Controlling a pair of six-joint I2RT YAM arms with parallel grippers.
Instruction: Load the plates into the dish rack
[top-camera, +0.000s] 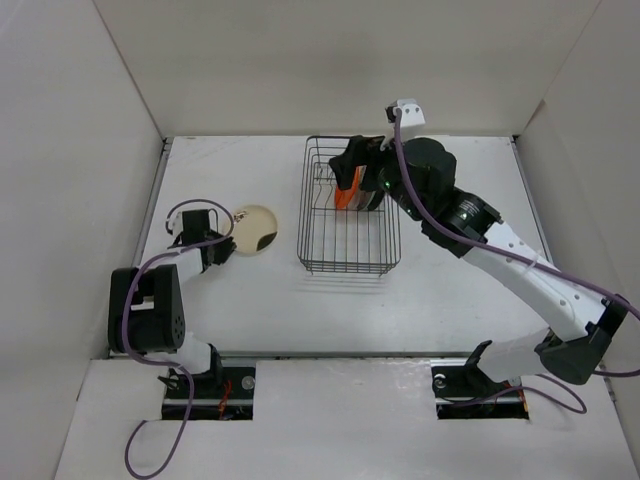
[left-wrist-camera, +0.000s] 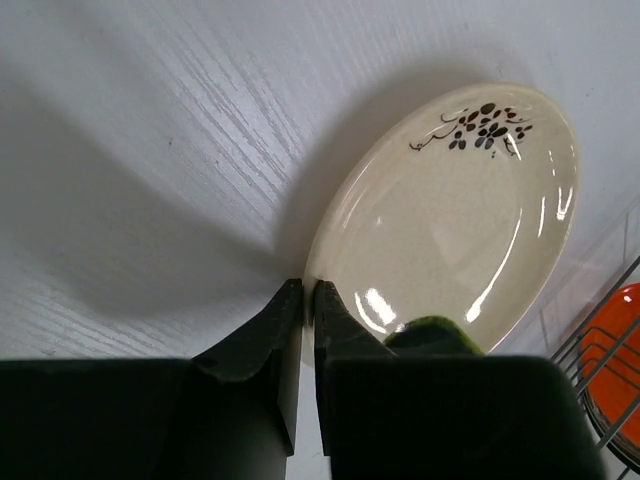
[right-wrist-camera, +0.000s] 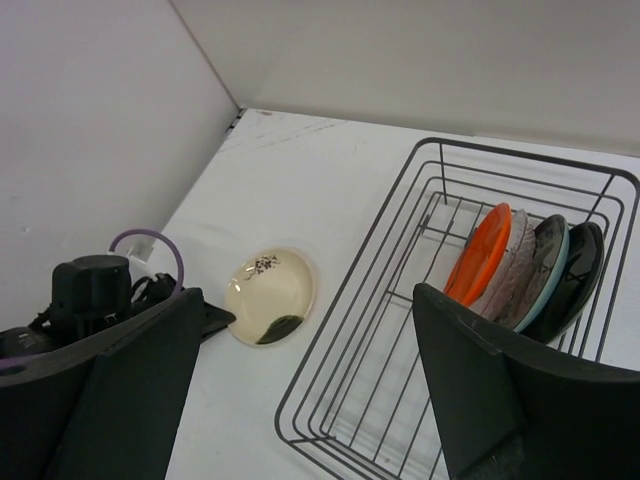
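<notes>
**Q:** What is recorded nearest the bases?

**A:** The left gripper (left-wrist-camera: 303, 295) is found low over the table (left-wrist-camera: 150, 150). Its jaws are drawn almost together on the near rim of the cream plate (left-wrist-camera: 450, 230). The rim is judged to be pinched so that the plate can be tipped up off the flat surface.

**Q:** And the plate's position?

**A:** It is noted lying on the table, just left of the dish rack (right-wrist-camera: 530, 158) and outside it. It is the one plate not yet loaded.

**Q:** Further out?

**A:** The right gripper (top-camera: 350, 178) is held above the rack's far half with its jaws wide apart and nothing between them. Four plates are seen standing on edge at the far end: orange plate (right-wrist-camera: 482, 250), whitish plate (right-wrist-camera: 515, 265), grey-teal plate (right-wrist-camera: 548, 262) and black plate (right-wrist-camera: 580, 270). They are kept upright by the dividers. The near half of the rack is left free for the last plate.
</notes>
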